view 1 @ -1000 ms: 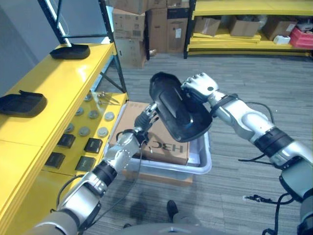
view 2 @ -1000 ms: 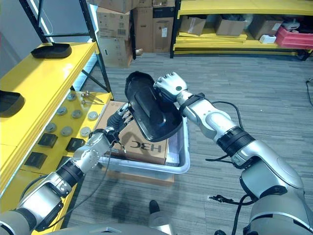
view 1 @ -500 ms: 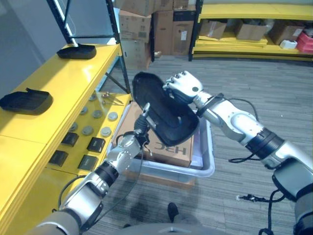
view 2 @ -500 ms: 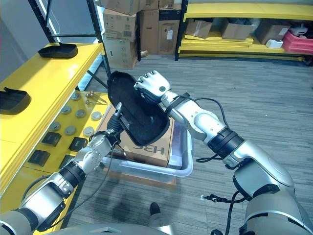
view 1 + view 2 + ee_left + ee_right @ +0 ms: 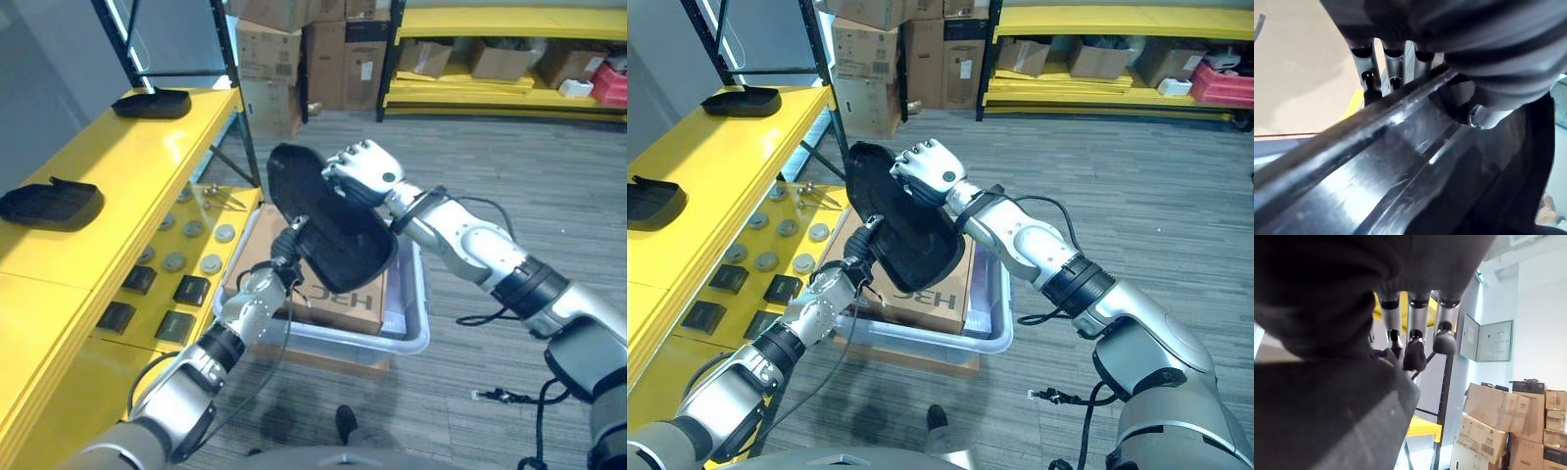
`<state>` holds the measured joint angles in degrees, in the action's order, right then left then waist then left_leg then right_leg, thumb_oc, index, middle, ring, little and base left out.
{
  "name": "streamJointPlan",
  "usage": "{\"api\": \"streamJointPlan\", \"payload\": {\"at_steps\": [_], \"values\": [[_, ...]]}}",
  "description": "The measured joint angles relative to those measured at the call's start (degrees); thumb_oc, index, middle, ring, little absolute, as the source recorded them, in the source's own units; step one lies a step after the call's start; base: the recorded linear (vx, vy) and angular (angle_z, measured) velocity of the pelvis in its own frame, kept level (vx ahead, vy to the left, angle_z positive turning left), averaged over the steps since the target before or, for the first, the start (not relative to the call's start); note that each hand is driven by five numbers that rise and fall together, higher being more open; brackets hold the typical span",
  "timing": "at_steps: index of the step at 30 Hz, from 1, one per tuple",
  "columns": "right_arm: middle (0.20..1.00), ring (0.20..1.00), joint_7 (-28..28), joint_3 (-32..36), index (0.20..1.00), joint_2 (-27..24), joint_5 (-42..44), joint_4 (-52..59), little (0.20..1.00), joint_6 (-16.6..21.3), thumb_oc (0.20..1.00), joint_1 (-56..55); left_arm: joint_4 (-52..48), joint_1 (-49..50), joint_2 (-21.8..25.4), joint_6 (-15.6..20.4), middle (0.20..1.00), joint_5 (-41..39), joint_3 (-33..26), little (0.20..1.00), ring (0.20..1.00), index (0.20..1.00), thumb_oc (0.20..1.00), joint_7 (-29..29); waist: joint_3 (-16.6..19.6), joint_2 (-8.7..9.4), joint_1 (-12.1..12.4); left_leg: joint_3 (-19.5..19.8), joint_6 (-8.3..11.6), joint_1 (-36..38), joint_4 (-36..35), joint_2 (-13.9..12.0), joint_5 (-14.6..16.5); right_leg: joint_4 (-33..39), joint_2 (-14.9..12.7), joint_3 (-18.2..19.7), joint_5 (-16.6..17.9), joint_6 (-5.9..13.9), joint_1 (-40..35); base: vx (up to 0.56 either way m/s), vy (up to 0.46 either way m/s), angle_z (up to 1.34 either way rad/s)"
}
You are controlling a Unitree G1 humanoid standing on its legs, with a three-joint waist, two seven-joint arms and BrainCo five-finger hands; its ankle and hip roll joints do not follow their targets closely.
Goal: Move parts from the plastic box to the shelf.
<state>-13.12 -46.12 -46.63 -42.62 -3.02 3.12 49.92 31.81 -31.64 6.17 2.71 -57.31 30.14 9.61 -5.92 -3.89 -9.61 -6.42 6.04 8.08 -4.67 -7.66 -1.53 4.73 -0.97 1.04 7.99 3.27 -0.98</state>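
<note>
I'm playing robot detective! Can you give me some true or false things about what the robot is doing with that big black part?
1. Both hands hold the black part. True: the right hand grips its upper edge and the left hand grips its lower edge.
2. The black part lies on the yellow shelf. False: it is held up in the air above the plastic box.
3. Two other black parts already sit on the yellow shelf. True.
4. A cardboard box sits in the plastic box. True.
5. The plastic box stands on the shelf. False: it is down on the floor beside the shelf.
</note>
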Motion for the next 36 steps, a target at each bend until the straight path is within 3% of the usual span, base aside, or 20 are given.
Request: {"api": "streamJointPlan", "payload": {"at_steps": [6,7,8,14,21,22,24,26,29,32,34,36], "values": [[0.2,0.2,-0.38,1.02,0.2,0.13,3.09,4.97,0.2,3.1,0.2,-0.25,-2.06,0.32,0.03,1.04,0.2,-1.02,-0.69,0.2,0.2,0.2,0.2,-0.28,-0.06,0.1,-0.15,-0.03,0.0,0.04,0.0,-0.03,0.0,0.0,0.05,0.04,-0.02,0.04,-0.02,0.0,0.0,0.0],[0.495,0.495,-0.73,0.97,0.495,0.26,3.61,6.68,0.495,4.03,0.495,-0.25,-2.18,0.32,-0.03,1.17,0.2,-1.02,-0.75,0.2,0.2,0.2,0.2,-0.61,-0.06,0.12,-0.12,-0.03,0.0,0.11,0.0,-0.04,0.0,0.0,0.06,0.02,-0.04,0.05,-0.1,0.0,0.0,0.0],[1.0,1.0,-1.23,0.84,1.0,0.13,3.92,9.08,1.0,5.54,1.0,-0.26,-2.48,0.41,0.02,1.17,0.2,-1.04,-0.75,0.2,0.2,0.2,0.2,-0.98,-0.06,0.29,-0.13,0.0,0.0,0.2,0.01,-0.04,0.0,0.0,0.06,0.01,-0.05,0.07,-0.19,0.0,0.0,0.0],[1.0,1.0,-2.49,3.47,1.0,0.35,4.1,13.98,1.0,8.23,1.0,-5.49,-2.68,0.71,1.64,1.88,0.2,0.35,-0.9,0.2,0.2,0.2,0.2,-1.56,1.09,2.68,-0.12,-0.02,-0.02,0.23,0.01,-0.02,0.02,0.0,0.06,0.03,-0.14,0.14,-0.22,0.0,0.0,0.0],[1.0,1.0,-7.34,24.84,1.0,-0.38,5.32,18.22,1.0,8.44,1.0,-27.17,-5.48,2.16,5.41,3.48,0.2,13.36,-3.95,0.2,0.2,0.2,0.2,2.7,1.17,3.21,-0.52,0.0,-0.29,0.15,-0.17,0.43,0.2,-0.02,-0.42,-0.17,-0.34,0.37,-0.25,0.0,0.019,0.02],[1.0,1.0,-10.72,37.84,1.0,2.82,7.68,19.81,1.0,8.08,1.0,-36.8,-8.96,5.21,7.54,3.9,0.2,21.61,-5.52,0.2,0.2,0.2,0.2,4.37,1.2,3.02,-0.31,0.0,-0.35,0.19,-0.29,0.37,0.37,0.02,-0.43,-0.25,-0.63,0.33,-0.32,-0.03,0.04,-0.04],[1.0,1.0,-12.99,45.52,1.0,5.08,9.9,20.46,1.0,8.0,1.0,-44.5,-9.56,7.53,9.54,4.09,0.2,27.99,-7.86,0.2,0.2,0.2,0.2,5.42,1.01,2.48,-0.89,-0.08,-0.48,0.33,-0.3,0.57,0.57,-0.02,-0.56,-0.11,-0.76,0.54,-0.35,-0.03,0.041,-0.02],[1.0,1.0,-14.52,55.7,1.0,13.92,14.36,20.92,1.0,9.49,1.0,-53.15,-14.52,12.98,10.09,4.5,0.2,31.46,-12.75,0.2,0.2,0.2,0.2,6.13,0.89,2.33,-1.13,-0.1,-0.57,0.18,-0.32,0.56,0.72,0.01,-0.58,-0.19,-0.93,0.54,-0.3,0.01,0.04,0.0],[1.0,1.0,-17.41,61.96,1.0,21.34,23.42,19.49,1.0,8.52,1.0,-59.3,-21.28,23.25,11.03,5.43,0.2,34.28,-20.38,0.2,0.2,0.2,0.2,7.81,0.19,0.45,-2.63,-1.56,-0.74,0.84,-0.34,1.18,1.69,0.03,-0.97,1.56,-1.01,1.05,-0.22,-0.01,0.047,-0.29],[1.0,1.0,-17.13,60.99,1.0,22.37,27.81,11.92,1.0,10.95,1.0,-64.56,-30.58,32.54,11.68,6.42,0.2,38.55,-25.68,0.2,0.2,0.2,0.2,7.25,0.2,0.57,-3.03,-2.41,-1.03,0.99,-0.32,1.17,2.12,0.0,-0.84,2.34,-1.17,0.96,0.23,-0.01,0.027,-0.16],[1.0,1.0,-15.36,59.05,1.0,22.5,31.34,4.12,1.0,9.57,1.0,-68.31,-34.9,36.95,11.59,8.4,0.2,40.18,-28.06,0.2,0.2,0.2,0.2,7.45,0.09,0.64,-1.92,-3.12,-0.88,0.91,-0.27,1.18,2.06,-0.02,-0.78,3.04,-1.11,0.87,0.87,-0.01,0.017,-0.14],[1.0,1.0,-12.59,54.51,1.0,23.76,34.87,-10.16,1.0,9.65,1.0,-69.06,-36.09,37.58,11.72,9.06,0.2,41.31,-29.2,0.2,0.2,0.2,0.2,7.43,-0.07,0.93,-0.67,-3.21,-0.89,0.93,-0.21,1.2,2.03,0.0,-0.89,3.02,-0.9,1.2,0.83,0.0,0.011,0.02]]}}
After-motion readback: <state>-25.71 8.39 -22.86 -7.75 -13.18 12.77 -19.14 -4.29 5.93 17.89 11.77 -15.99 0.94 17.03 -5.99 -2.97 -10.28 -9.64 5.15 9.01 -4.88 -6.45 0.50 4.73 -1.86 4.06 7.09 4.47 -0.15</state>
